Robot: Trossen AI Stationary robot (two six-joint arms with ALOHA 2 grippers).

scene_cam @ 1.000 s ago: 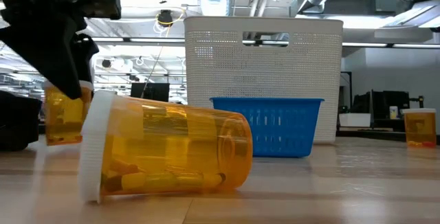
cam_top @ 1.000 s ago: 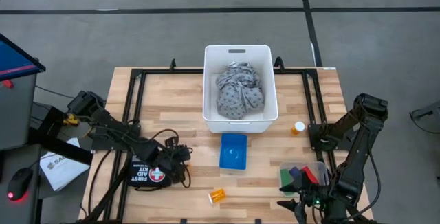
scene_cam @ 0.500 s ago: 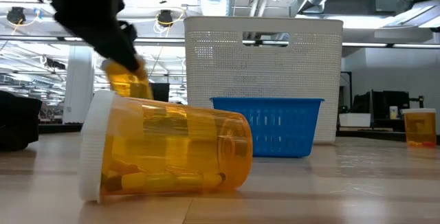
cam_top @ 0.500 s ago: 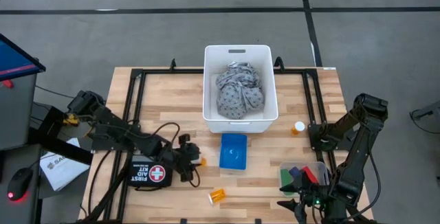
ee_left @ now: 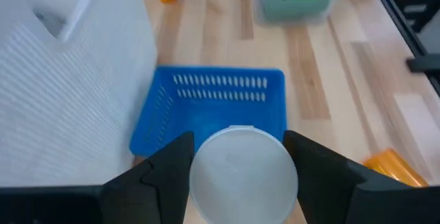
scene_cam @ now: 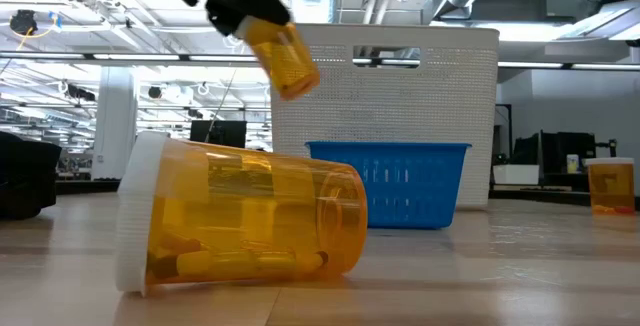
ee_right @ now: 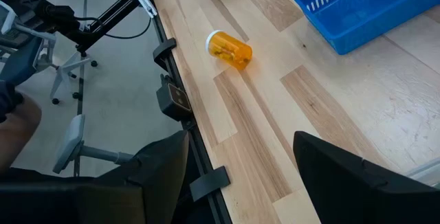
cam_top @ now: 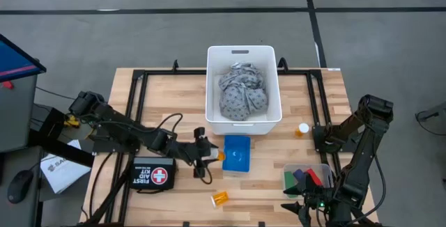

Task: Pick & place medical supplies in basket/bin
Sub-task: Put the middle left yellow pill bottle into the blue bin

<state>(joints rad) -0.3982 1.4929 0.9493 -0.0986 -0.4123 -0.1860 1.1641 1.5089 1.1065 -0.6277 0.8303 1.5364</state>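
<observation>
While the left tool [cam_top: 209, 154] pinches a pill bottle [scene_cam: 281, 57] beside the blue basket [cam_top: 236, 153], it should centre over the rim before letting go (right tool [ee_right: 240, 176], spread, waits near the desk's edge).

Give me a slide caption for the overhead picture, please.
Left gripper carries an orange pill bottle toward the small blue basket; right arm waits.

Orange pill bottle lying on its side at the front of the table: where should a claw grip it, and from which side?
Come from straight above and close across the orange body of the pill bottle, fingers either side of its long axis. It lies flat on the table, white cap to one end, with bare wood around it. The round body may roll, so centre the grip.
</observation>
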